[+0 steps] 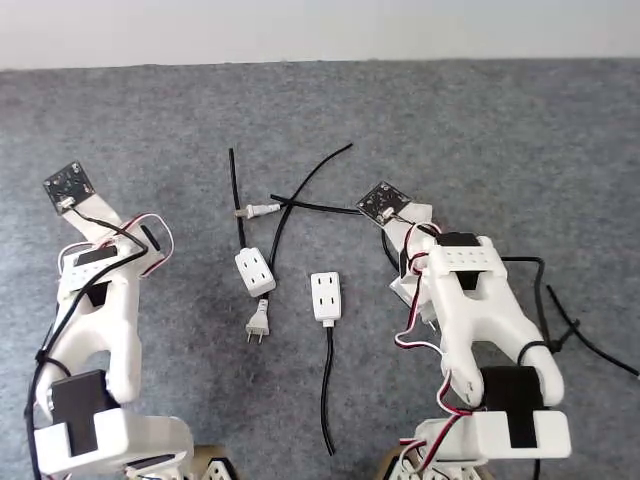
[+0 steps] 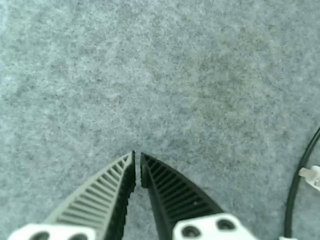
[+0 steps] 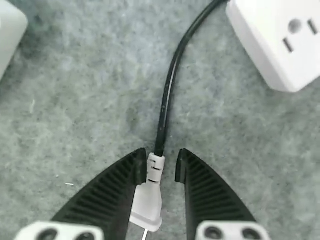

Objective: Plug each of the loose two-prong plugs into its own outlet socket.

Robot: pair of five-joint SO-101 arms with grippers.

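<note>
Right gripper (image 3: 161,153): black ribbed fingers (image 3: 115,195) spread, straddling a white two-prong plug (image 3: 148,205) that lies flat on the grey carpet (image 3: 75,100). One finger touches the plug's collar and the other stands just clear of it, so there is no squeeze. A metal prong tip shows at the plug's front. Its black cable (image 3: 169,95) runs away from the fingers and passes just beside a white outlet block (image 3: 275,50) with its slots facing up. Cannot tell whether cable and block join.

Left gripper (image 2: 137,156): fingers pressed together tip to tip, nothing between them, over bare carpet. A thin black cord (image 2: 295,200) and a white plug end (image 2: 311,176) lie well apart from the tips.

From the high view: left arm (image 1: 95,320) on one side of the carpet, right arm (image 1: 480,310) on the other. Between them lie two white blocks, sockets up: the near-left outlet block (image 1: 254,270) and the middle outlet block (image 1: 325,296). The middle one trails a black lead (image 1: 326,390) toward the arm bases. A loose short plug (image 1: 258,325) lies just beside the near-left block, prongs pointing toward the bases. A far plug (image 1: 256,210) lies farther out, near crossing cords. Neither sits in a socket.
</note>
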